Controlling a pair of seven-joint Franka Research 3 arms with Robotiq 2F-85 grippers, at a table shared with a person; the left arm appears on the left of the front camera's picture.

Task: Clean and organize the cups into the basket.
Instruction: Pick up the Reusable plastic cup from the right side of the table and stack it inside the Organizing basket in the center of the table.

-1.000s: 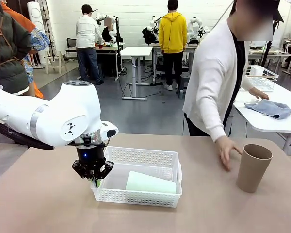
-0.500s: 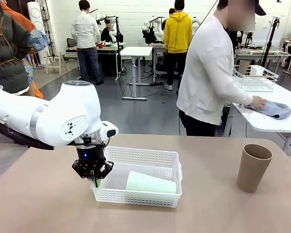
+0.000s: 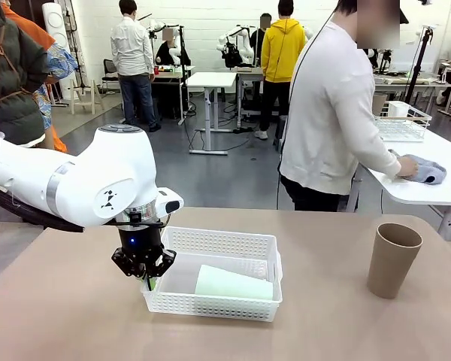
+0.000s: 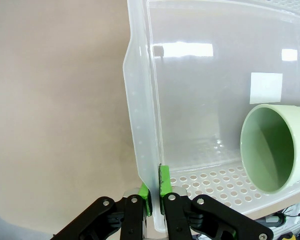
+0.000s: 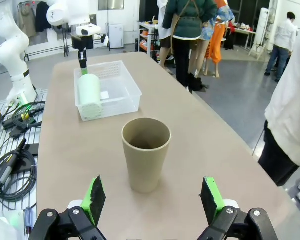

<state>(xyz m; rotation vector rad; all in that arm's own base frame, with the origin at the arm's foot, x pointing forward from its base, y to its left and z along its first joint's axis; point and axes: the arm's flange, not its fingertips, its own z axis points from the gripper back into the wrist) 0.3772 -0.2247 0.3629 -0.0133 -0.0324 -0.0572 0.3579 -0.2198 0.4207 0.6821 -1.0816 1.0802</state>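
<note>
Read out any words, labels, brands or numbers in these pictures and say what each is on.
No readable text anywhere.
White square sticker on the clear bottom of the shallow white perforated plastic basket: looks blank.
Small black mark on the white left arm: a symbol, no letters.
Pale mint green plastic tumbler and tan-brown plastic tumbler: no print visible.

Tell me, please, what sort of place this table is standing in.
Most likely a robotics lab or workshop, not a home: a white robot arm works at this table, people stand at several white worktables on a bare grey floor, and cables lie beside the table.
</note>
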